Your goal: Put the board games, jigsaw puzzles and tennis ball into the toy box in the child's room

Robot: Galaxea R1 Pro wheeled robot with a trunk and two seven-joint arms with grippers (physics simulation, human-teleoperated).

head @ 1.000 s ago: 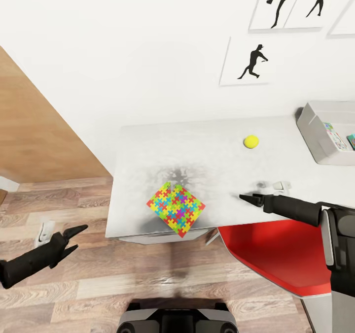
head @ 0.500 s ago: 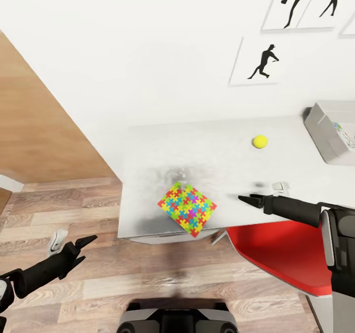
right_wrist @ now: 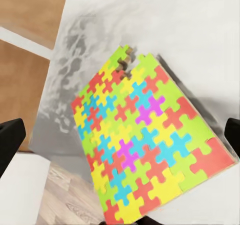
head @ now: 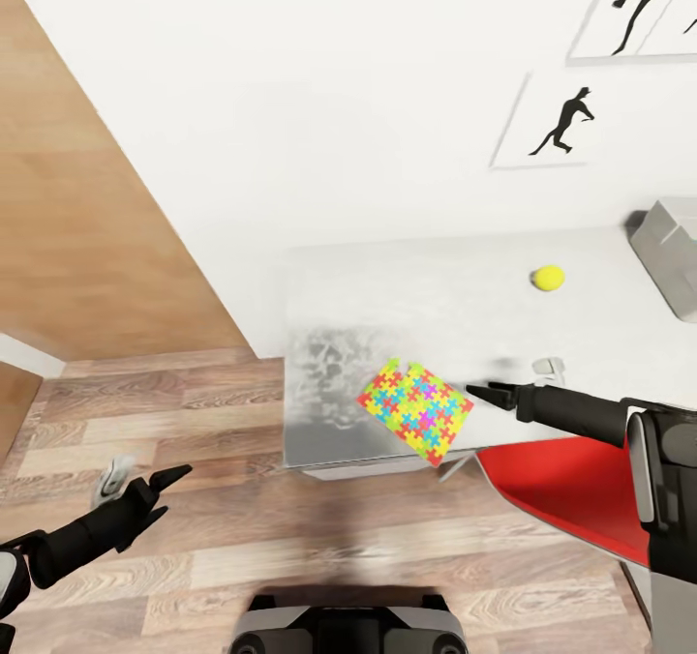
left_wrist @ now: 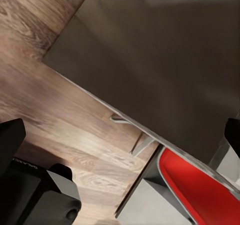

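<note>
Approaching the jigsaw puzzle (head: 414,410) at the table (head: 407,306) front edge, right gripper (head: 481,390) fingers apart just beside it, left gripper (head: 165,492) likewise spread over floor; next: closing on its edge.

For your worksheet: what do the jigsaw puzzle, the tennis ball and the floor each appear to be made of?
Jigsaw puzzle: probably matte cardboard or foam, a thin flat sheet of bright interlocking pieces. Tennis ball: likely felt-covered rubber, yellow-green and dull; too small to show fuzz. Floor: wood or wood-look laminate, planks with visible grain.
</note>
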